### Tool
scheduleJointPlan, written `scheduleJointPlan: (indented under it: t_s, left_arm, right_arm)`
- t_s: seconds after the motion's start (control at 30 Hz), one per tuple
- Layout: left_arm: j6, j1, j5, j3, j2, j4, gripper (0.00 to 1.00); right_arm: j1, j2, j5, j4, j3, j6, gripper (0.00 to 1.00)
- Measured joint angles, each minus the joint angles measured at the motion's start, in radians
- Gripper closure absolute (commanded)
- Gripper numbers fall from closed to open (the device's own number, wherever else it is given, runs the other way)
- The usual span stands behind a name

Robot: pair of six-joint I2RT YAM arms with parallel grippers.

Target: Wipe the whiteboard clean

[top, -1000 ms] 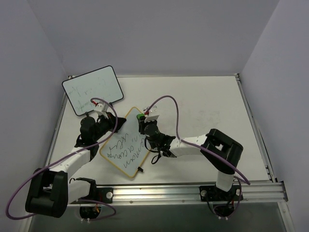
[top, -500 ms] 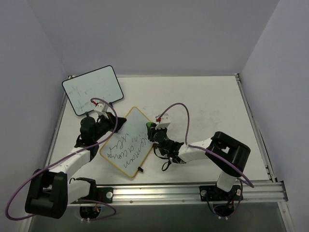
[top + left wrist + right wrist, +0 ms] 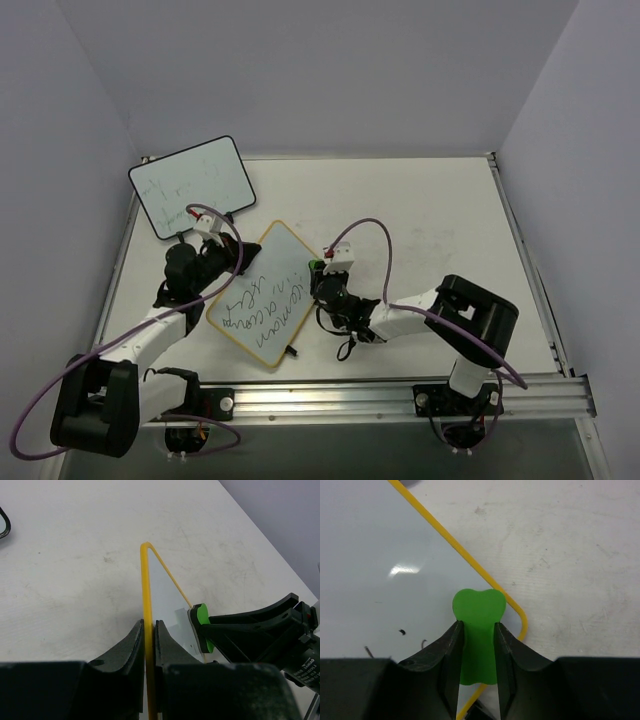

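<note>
The whiteboard [image 3: 262, 300] with its thin yellow frame lies tilted on the table, handwriting across its middle and lower part. My left gripper [image 3: 235, 262] is shut on the board's left edge; in the left wrist view the yellow frame [image 3: 146, 590] runs straight between the jaws of the left gripper [image 3: 149, 623]. My right gripper [image 3: 318, 274] is shut on a green eraser [image 3: 478, 614], pressed flat on the board [image 3: 380, 555] close to its rounded right corner. The eraser [image 3: 202, 629] also shows from the left wrist. Small ink specks [image 3: 401, 631] remain beside it.
A second, black-framed whiteboard [image 3: 192, 186] leans at the back left corner. A black clip foot [image 3: 291, 350] sticks out at the board's near edge. Purple cables loop over both arms. An aluminium rail [image 3: 400, 395] runs along the table's near edge.
My right gripper slid the green eraser from the board's upper middle to its right corner. The left gripper kept its hold without moving.
</note>
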Motion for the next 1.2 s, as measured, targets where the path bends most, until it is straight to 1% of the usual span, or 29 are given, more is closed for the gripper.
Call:
scheduleJointPlan:
  t_s: [0.1, 0.33, 0.5, 0.67, 0.97, 1.2]
  left_arm:
    - [0.000, 0.000, -0.005, -0.003, -0.004, 0.000, 0.98]
    - [0.002, 0.010, -0.027, -0.008, -0.004, -0.008, 0.98]
    - [0.005, 0.011, -0.030, -0.009, -0.004, -0.008, 0.98]
    - [0.006, 0.011, -0.029, -0.009, -0.005, -0.008, 0.98]
    - [0.006, 0.010, -0.026, -0.009, -0.005, -0.008, 0.98]
    - [0.005, 0.010, -0.027, -0.010, -0.006, -0.008, 0.98]
  right_arm:
    - [0.026, 0.011, 0.011, -0.019, 0.055, -0.023, 1.00]
    - [0.101, 0.074, 0.032, -0.001, 0.193, -0.081, 1.00]
    - [0.168, 0.098, 0.040, 0.029, 0.241, -0.106, 1.00]
    - [0.171, 0.100, 0.038, 0.067, 0.222, -0.102, 1.00]
    - [0.142, 0.098, 0.035, 0.214, 0.102, -0.068, 1.00]
    - [0.137, 0.101, 0.028, 0.251, 0.082, -0.076, 1.00]
